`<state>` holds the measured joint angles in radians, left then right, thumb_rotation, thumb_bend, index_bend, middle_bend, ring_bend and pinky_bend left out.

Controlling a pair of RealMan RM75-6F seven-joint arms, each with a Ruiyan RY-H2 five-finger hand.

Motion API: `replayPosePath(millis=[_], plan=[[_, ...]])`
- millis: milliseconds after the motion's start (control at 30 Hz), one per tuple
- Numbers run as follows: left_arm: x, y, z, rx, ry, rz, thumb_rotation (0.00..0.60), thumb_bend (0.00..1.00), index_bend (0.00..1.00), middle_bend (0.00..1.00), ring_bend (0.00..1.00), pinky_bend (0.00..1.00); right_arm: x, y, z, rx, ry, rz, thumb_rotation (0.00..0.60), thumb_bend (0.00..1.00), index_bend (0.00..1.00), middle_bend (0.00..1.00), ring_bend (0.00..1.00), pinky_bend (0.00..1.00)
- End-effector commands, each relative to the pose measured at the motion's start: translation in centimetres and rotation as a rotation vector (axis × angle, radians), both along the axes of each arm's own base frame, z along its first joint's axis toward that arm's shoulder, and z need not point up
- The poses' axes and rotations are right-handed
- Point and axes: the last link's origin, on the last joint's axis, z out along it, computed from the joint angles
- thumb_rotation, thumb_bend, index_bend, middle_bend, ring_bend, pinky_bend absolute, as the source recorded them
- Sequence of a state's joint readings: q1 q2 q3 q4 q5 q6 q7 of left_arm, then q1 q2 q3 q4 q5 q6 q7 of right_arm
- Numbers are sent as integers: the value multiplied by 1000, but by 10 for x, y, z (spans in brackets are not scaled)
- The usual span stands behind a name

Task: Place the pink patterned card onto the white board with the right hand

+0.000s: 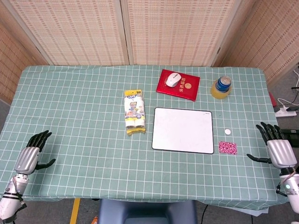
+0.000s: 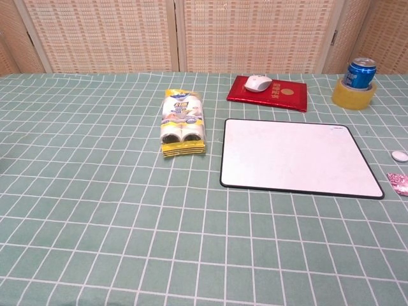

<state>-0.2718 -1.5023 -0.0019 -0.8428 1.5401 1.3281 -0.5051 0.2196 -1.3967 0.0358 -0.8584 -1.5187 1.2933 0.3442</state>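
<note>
Head view: your right hand [image 1: 280,151] sits at the table's right edge, fingers apart, holding nothing. The small pink patterned card [image 1: 227,148] lies flat just beside the white rectangular board's [image 1: 182,130] near right corner. Left hand [image 1: 29,157], near-left corner: empty, fingers spread.

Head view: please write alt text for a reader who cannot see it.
A pink patterned card lies on a green checked table just right of an empty white board, with the open right hand further right. The left hand rests open at the near left edge.
</note>
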Motion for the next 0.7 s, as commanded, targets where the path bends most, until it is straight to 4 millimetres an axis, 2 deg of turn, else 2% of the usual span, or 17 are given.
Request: replayPosePath(millis=[33,100,167,300,400,567,700], plan=[[0,0,-1,-18,10,3,467,191,0,0,0,6,10,-7,-1,52,44,-5,372,0,44,38,0,0],[1,0,-1,-21,14,5,465,191,0,0,0,13,20,-10,-2,43,66,22,389,0,62,79,11,47],[0,0,-1,-25,13,9,467,191,0,0,0,16,31,-11,-3,30,66,54,421,0,89,169,83,177],[0,0,0,-28,6,14,468,191,0,0,0,17,45,-16,-6,13,92,92,510,0,151,430,399,501],[0,0,0,-34,3,16,463,190,0,0,0,19,48,-19,-9,25,115,73,543,0,217,598,590,689],[0,0,-1,-41,1,20,470,191,0,0,0,19,44,-25,-17,65,157,10,544,0,303,730,707,794],[0,0,-1,-47,-6,27,468,191,0,0,0,21,41,-26,-25,132,164,-39,545,0,229,834,822,903]])
